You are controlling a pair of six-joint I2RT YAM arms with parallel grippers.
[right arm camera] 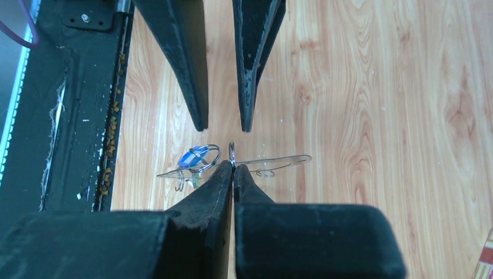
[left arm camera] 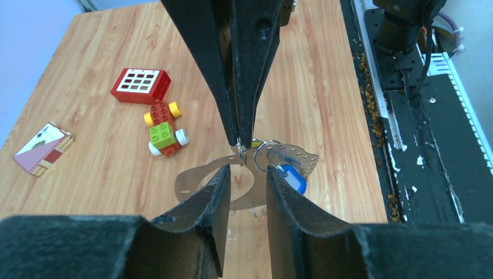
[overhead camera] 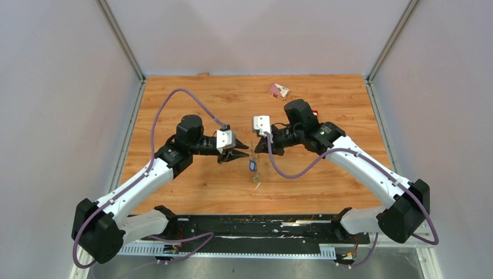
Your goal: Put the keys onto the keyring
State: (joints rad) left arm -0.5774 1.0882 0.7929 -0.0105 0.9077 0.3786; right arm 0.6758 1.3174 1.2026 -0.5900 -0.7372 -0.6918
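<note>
The keyring [left arm camera: 196, 181] is a wide flat grey loop with a punched edge, held above the table between the two arms [overhead camera: 253, 156]. My right gripper [right arm camera: 234, 166] is shut on a small wire ring [right arm camera: 232, 152] that goes through the loop's edge. Its fingers come down from the top of the left wrist view [left arm camera: 240, 139]. A blue plastic tag [left arm camera: 292, 179] hangs on a second wire ring [left arm camera: 265, 156] beside it. I cannot make out the keys' blades. My left gripper [left arm camera: 245, 173] faces the right one with its jaws apart and nothing between them, just short of the loop.
A red block with a white grid [left arm camera: 141, 85] and a toy car [left arm camera: 164, 129] lie on the wooden table beyond the loop. A card packet [overhead camera: 278, 90] lies at the far side. The black base rail [overhead camera: 261, 224] runs along the near edge.
</note>
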